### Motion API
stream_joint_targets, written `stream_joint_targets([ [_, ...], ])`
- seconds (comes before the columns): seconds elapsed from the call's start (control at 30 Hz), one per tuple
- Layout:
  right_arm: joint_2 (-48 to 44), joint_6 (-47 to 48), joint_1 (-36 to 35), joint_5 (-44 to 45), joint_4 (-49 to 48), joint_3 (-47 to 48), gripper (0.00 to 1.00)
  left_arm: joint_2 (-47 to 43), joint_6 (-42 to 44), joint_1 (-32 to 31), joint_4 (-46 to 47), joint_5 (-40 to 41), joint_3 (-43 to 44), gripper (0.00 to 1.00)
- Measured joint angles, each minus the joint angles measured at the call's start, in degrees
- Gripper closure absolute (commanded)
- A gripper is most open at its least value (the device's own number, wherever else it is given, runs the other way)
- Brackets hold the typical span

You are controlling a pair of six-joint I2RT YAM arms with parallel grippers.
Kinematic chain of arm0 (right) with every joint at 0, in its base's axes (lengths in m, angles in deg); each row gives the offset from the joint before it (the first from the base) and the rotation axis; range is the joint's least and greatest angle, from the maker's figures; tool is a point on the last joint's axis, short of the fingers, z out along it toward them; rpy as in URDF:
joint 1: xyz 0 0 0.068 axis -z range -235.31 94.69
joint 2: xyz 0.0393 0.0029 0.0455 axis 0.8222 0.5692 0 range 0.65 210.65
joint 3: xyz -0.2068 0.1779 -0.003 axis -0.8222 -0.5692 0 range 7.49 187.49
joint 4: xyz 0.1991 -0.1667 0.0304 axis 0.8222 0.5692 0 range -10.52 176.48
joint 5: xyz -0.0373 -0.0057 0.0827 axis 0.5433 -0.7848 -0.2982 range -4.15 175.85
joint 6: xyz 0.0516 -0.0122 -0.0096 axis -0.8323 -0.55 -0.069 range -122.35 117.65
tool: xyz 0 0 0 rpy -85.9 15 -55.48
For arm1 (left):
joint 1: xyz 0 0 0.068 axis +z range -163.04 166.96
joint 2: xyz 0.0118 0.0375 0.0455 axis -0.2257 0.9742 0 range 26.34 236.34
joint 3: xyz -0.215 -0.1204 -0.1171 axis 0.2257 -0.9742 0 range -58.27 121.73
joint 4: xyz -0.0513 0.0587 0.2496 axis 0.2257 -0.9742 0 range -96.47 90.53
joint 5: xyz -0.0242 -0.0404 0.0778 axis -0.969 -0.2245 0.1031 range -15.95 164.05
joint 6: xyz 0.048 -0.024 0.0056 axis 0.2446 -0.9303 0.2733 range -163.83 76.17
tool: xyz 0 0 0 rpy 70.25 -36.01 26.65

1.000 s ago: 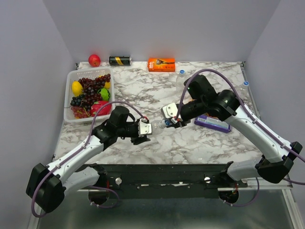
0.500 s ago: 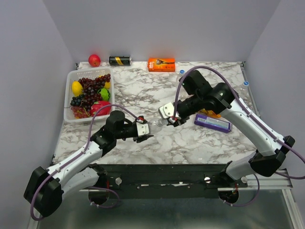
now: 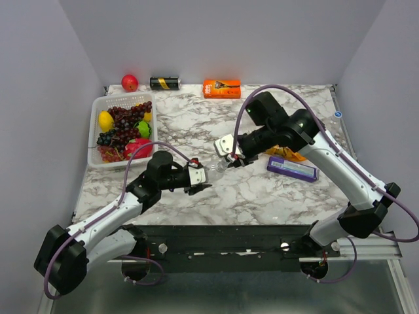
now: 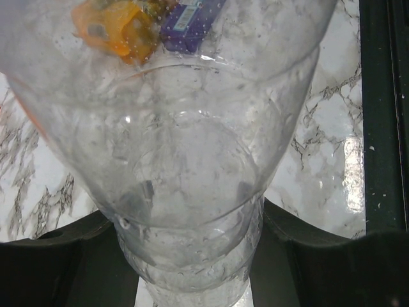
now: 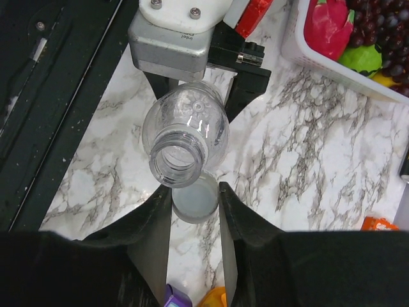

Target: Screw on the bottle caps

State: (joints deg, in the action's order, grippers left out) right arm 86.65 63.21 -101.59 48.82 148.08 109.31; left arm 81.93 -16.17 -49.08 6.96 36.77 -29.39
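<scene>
My claws meet nearer the table's near edge.
My left claw (image 3: 203, 178) grips a clear bottle (image 3: 213, 171) lying level, neck toward my right claw (image 3: 230, 159); a fruit basket (image 3: 92, 140) sits at the left edge.

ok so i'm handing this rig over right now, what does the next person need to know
Left hand: shut on a clear bottle, its open mouth pointing toward the right hand.
Right hand: shut on a cap, right beside the bottle's mouth but not on it.
Done: bottle and cap are each gripped and lined up close. One other bottle in view has a cap on.
Left: seat this cap on the threads and twist it tight. A capped bottle stands near the right edge of the table. No other open bottles are visible.
</scene>
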Motion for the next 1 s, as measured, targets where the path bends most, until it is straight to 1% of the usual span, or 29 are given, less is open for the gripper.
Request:
stream_joint_targets([
  [0.23, -0.15, 1.68, 0.0, 3.5, 0.28, -0.02, 0.69, 0.31, -0.11, 0.0, -1.09, 1.49, 0.79, 1.0],
  [0.37, -0.57, 2.82, 0.0, 4.94, 0.39, -0.7, 0.7, -0.26, -0.55, 0.0, -3.26, 2.75, 1.01, 1.0],
  [0.53, -0.83, 3.78, 0.0, 7.39, 1.44, -5.14, 0.7, -5.9, -1.97, 0.0, -6.88, 5.09, 0.98, 1.0],
  [0.67, 3.02, 4.5, -0.02, 11.76, 4.72, -5.81, 0.72, -11.87, -5.35, 0.9, -10.78, 7.93, 1.03, 1.0],
  [0.77, 8.04, 3.61, 0.17, 14.75, 4.42, -5.79, 0.73, -16.0, -9.27, 3.41, -17.09, 13.11, 0.37, 1.0],
  [0.8, 9.29, 3.32, 0.24, 15.98, 4.31, -5.77, 0.74, -16.81, -11.93, 5.07, -19.23, 15.06, 0.02, 1.0],
  [0.83, 11.47, 2.82, 0.2, 18.67, 4.94, -5.97, 0.75, -17.18, -13.55, 6.21, -19.54, 16.28, -0.09, 1.0],
  [0.93, 17.84, 1.31, 0.15, 22.93, 5.38, -7.43, 0.76, -19.19, -21.44, 13.86, -19.82, 21.05, 0.81, 1.0],
  [1.0, 21.84, 0.85, 0.15, 25.33, 5.53, -9.35, 0.76, -19.67, -25.09, 18.69, -20.02, 23.39, 1.68, 1.0],
])
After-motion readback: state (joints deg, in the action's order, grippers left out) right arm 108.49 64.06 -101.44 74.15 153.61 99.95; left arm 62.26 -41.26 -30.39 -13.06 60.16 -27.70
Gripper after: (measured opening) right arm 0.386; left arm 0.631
